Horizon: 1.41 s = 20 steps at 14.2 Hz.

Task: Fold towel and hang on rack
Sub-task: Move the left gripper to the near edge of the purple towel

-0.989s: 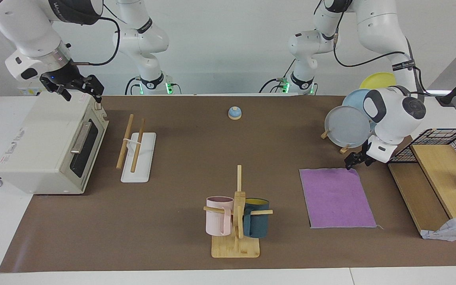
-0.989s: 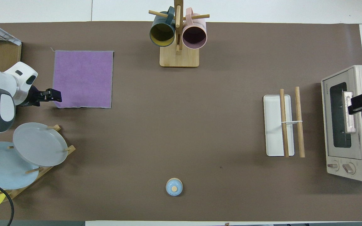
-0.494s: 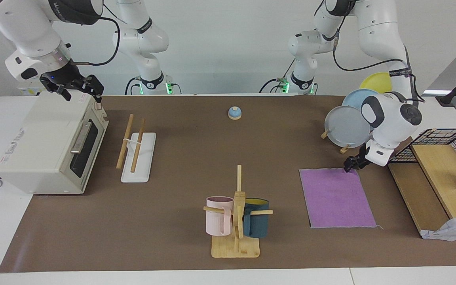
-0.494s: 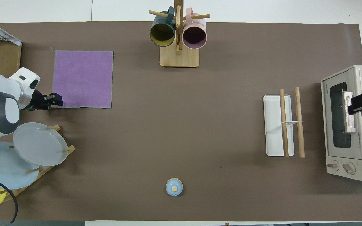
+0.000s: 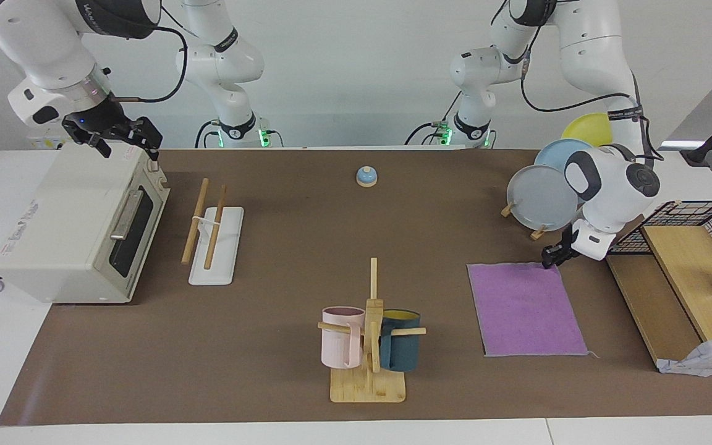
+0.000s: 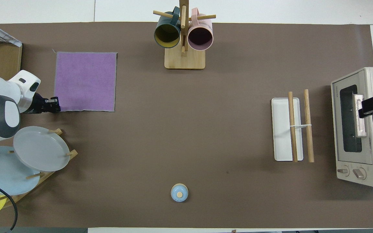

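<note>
Facing view, items on the brown-covered surface (image 5: 282,259).

Towel (image 5: 526,309): purple face up, being kept flat toward the left arm's end of the surface, pale stitched edge showing along its sides.

Left claw (image 5: 549,258): being held at the towel's corner nearest the robots, on the side toward the wire basket (image 5: 696,225). Whether its fingers are clenched on the cloth cannot be told; the corner is lying flat and unlifted.

Rack (image 5: 211,238): two wooden rods on a white base, being left unoccupied toward the right arm's end, beside the toaster oven (image 5: 78,225), well apart from the towel.

Right claw (image 5: 122,141): being held released, fingers spread, over the top of the toaster oven; this arm is waiting.

Mug tree (image 5: 371,337): pink and teal mugs being carried on it, farther from the robots than the bell (image 5: 366,177).

Plate stand (image 5: 547,191): grey, blue and yellow plates being held upright, nearer to the robots than the towel.
</note>
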Motion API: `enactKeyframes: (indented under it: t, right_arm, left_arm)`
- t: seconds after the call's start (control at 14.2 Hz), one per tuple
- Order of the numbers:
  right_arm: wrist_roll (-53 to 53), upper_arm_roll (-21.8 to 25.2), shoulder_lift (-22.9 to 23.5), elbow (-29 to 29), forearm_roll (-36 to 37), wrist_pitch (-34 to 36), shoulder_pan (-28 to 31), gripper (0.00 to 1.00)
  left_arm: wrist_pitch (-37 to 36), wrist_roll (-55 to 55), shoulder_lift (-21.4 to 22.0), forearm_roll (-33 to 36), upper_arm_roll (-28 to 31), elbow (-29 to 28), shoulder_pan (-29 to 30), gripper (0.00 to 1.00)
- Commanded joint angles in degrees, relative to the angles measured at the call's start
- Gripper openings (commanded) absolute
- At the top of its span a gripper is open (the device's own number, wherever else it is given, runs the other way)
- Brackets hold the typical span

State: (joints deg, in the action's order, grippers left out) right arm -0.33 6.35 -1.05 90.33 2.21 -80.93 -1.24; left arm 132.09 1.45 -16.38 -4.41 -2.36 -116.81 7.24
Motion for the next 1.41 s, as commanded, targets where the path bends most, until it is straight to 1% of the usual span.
enactKeyframes:
  t: [0.0, 0.49, 0.78, 0.85, 0.99, 1.06, 1.2, 1.34]
  right_arm:
    - [-1.2, -0.3, -0.8, 0.9, -0.7, -0.5, 0.6, 1.0]
    - [-1.1, -0.3, -0.8, 0.9, -0.7, -0.5, 0.6, 1.0]
    - [-1.2, -0.3, -0.8, 0.9, -0.7, -0.5, 0.6, 1.0]
    - [-1.2, -0.3, -0.8, 0.9, -0.7, -0.5, 0.6, 1.0]
    - [-1.2, -0.3, -0.8, 0.9, -0.7, -0.5, 0.6, 1.0]
    - [-1.2, -0.3, -0.8, 0.9, -0.7, -0.5, 0.6, 1.0]
    - [-1.2, -0.3, -0.8, 0.9, -0.7, -0.5, 0.6, 1.0]
    - [-1.2, -0.3, -0.8, 0.9, -0.7, -0.5, 0.6, 1.0]
  left_arm:
    - [1.1, -1.1, 0.2, -0.5, -0.2, -0.3, 0.5, 0.0]
    - [0.9, -1.7, 0.6, 0.1, -0.1, 1.1, -0.4, 0.0]
    - [0.6, -10.2, 2.7, 1.1, -0.1, 1.5, -0.6, 0.0]
    - [-0.2, -11.3, 3.4, 3.8, -0.2, 2.1, -1.6, 0.0]
    - [-2.5, -11.4, 4.2, 12.8, -0.2, 3.8, -5.6, 0.0]
    - [-5.0, -11.4, 4.8, 15.4, -0.3, 4.8, -7.5, 0.0]
    - [-8.7, -11.0, 5.8, 17.2, -0.3, 6.0, -12.8, 0.0]
    - [-9.2, -8.3, 6.4, 17.3, -0.1, 5.3, -18.9, 0.0]
